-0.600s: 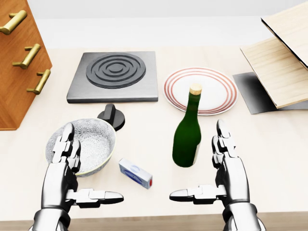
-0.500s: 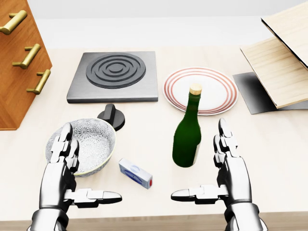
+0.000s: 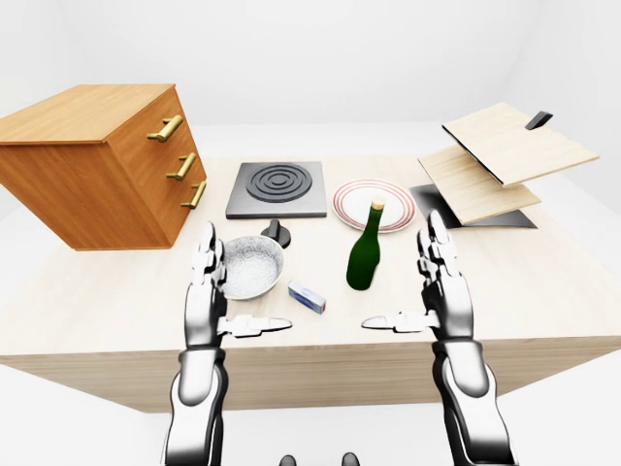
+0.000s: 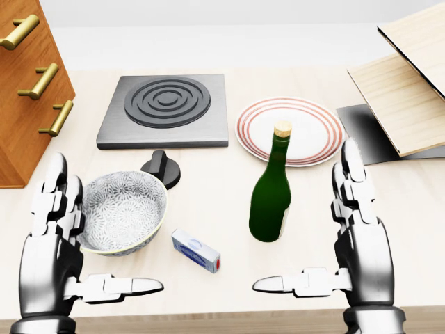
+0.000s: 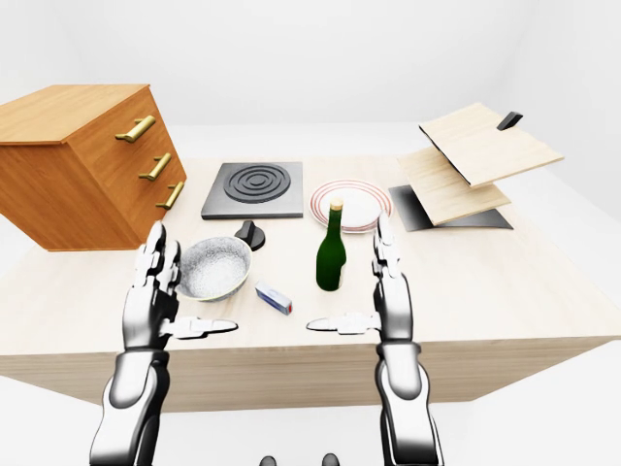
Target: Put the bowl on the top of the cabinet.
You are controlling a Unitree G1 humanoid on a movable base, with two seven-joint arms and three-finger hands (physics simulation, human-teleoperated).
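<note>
The grey patterned bowl (image 4: 122, 212) stands upright on the light wooden table (image 4: 208, 188), below the black knob. The wooden cabinet (image 3: 97, 165) with three brass handles stands at the table's left; its flat top (image 3: 82, 112) is bare. My left hand (image 4: 83, 250) is open, fingers upright just left of the bowl's rim, thumb pointing right below it, holding nothing. My right hand (image 4: 327, 243) is open and empty, to the right of the green bottle (image 4: 271, 195).
A small blue-and-white box (image 4: 196, 250) lies right of the bowl. A black knob (image 4: 161, 167), a dark hob plate (image 4: 165, 111) and a red-striped plate (image 4: 290, 125) lie above it. Wooden boards (image 4: 410, 90) hang over a dark mat (image 4: 361, 132) at right.
</note>
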